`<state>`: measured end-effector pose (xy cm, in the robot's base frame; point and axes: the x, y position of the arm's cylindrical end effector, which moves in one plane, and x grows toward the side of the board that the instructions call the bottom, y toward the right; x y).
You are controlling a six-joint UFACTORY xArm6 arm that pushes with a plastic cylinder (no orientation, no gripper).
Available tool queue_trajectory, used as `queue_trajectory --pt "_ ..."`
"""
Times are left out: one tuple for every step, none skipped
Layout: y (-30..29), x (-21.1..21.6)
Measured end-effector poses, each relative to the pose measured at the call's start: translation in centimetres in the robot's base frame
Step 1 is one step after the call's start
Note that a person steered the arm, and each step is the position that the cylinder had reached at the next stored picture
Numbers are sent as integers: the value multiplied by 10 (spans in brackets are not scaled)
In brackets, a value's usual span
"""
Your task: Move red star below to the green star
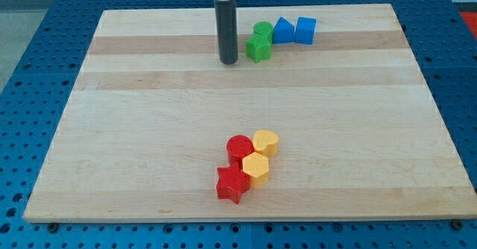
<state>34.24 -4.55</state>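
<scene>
The red star (232,183) lies near the view's bottom centre, touching a yellow hexagon (256,166) on its upper right. The green star (258,48) sits near the view's top centre, with a green cylinder (263,32) just above it. My tip (228,60) rests on the board just left of the green star, a small gap apart, and far above the red star.
A red cylinder (239,147) and a yellow heart-shaped block (265,142) cluster above the red star. A blue triangular block (283,30) and a blue cube (305,30) sit right of the green cylinder. The wooden board (112,130) lies on a blue table.
</scene>
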Motion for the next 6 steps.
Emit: queue_trajectory --pt "-25 39" --pt "-25 87" --pt "-27 124" --pt "-34 141" --pt "-60 142" --pt "-85 165"
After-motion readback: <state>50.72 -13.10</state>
